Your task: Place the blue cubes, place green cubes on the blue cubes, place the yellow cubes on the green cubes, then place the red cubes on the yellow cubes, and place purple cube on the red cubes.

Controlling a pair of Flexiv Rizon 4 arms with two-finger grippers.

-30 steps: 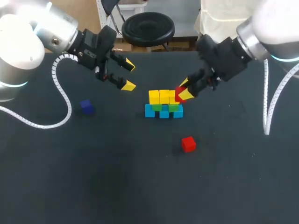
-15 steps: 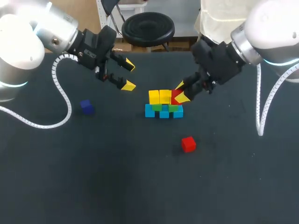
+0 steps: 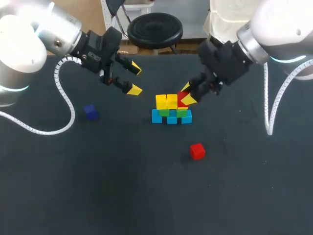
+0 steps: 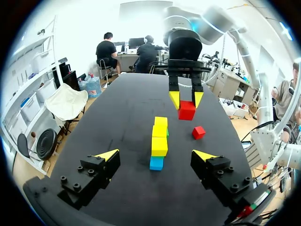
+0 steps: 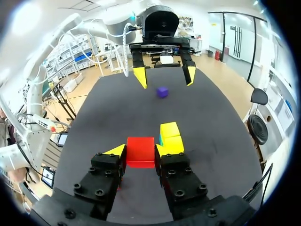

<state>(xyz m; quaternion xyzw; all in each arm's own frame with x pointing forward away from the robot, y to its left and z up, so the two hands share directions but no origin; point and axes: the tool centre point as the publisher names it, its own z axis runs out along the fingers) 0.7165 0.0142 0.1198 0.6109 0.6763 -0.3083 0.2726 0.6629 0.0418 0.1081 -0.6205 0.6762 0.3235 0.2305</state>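
A stack stands mid-table: a row of blue cubes (image 3: 171, 118), green cubes (image 3: 164, 112) on them, and yellow cubes (image 3: 167, 101) on top. My right gripper (image 3: 187, 93) is shut on a red cube (image 3: 182, 99), held at the right end of the yellow row. In the right wrist view the red cube (image 5: 140, 151) sits between the fingers, with the yellow cubes (image 5: 170, 136) just beside it. My left gripper (image 3: 133, 80) hangs open and empty, up and left of the stack. A second red cube (image 3: 197, 151) lies loose in front of the stack. The purple cube (image 3: 90, 111) lies far left.
In the left wrist view the stack (image 4: 159, 141) is straight ahead of my left gripper (image 4: 155, 155), with the right gripper (image 4: 186, 99) beyond it. A white coiled cable (image 3: 63, 105) from the left arm hangs in the air above the table.
My right gripper has carried the red cube slightly left and down, still at the right end of the stack. The left arm has kept still.
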